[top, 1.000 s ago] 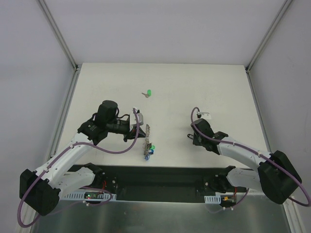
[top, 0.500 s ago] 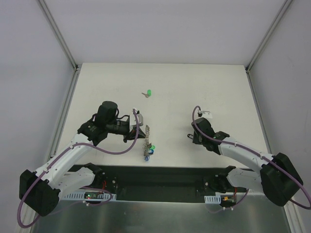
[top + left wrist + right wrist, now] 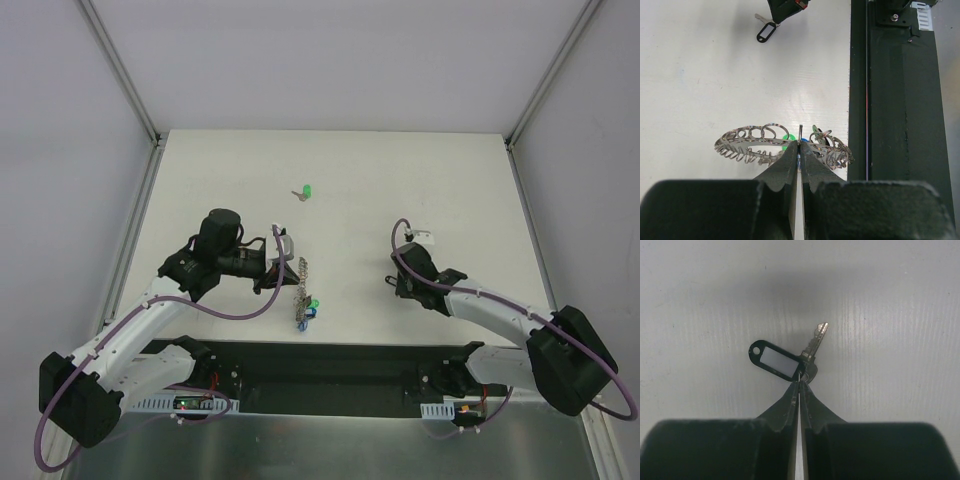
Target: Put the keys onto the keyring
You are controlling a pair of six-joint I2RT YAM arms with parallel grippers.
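Observation:
The keyring (image 3: 747, 142), a flat grey ring with wire loops round its rim, is held up well above the table, and my left gripper (image 3: 799, 145) is shut on its rim. A green key (image 3: 786, 137) and a blue key (image 3: 804, 141) hang on it behind the fingertips. From above, the keyring (image 3: 300, 285) is left of centre. My right gripper (image 3: 799, 382) is shut on the small wire ring of the black key (image 3: 777, 360), which lies flat with its metal blade (image 3: 816, 340) pointing away. Another green key (image 3: 305, 192) lies loose farther back.
A dark metal base rail (image 3: 890, 100) runs along the near table edge, close to the keyring. White walls and frame posts (image 3: 125, 90) bound the table on its other sides.
The right gripper's jaws have closed on the black key's wire ring. The left arm and the keyring have held still.

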